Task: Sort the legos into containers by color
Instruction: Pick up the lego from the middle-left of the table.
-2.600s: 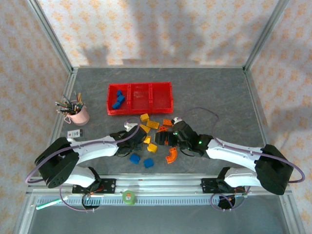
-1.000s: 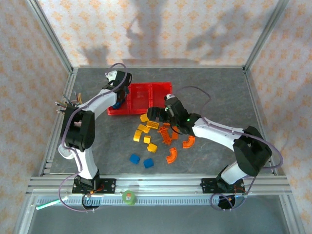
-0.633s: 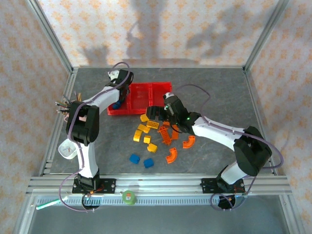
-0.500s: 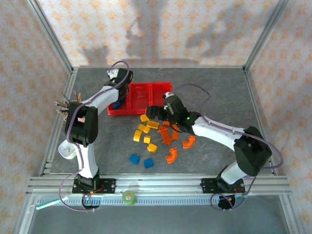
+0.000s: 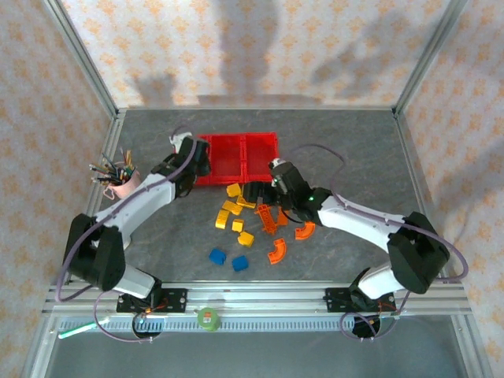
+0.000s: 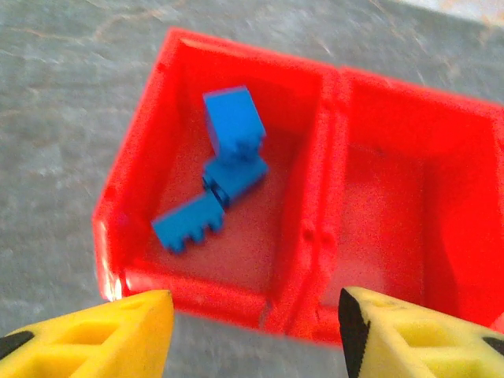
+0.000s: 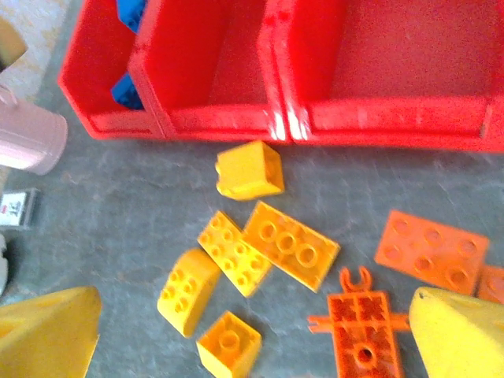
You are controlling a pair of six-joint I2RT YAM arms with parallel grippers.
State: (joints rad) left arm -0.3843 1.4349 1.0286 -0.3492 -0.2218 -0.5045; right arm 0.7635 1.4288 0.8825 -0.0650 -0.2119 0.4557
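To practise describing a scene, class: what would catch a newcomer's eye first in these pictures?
The bright red three-bin tray at the table's far middle stands out, its left bin holding three blue bricks. In front of it lies a loose scatter of yellow bricks and orange pieces, with two more blue bricks nearest the arm bases.

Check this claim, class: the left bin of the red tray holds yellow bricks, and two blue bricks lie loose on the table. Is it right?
No: the bricks in the left bin are blue, not yellow, as the left wrist view shows. Two blue bricks do lie loose on the table.
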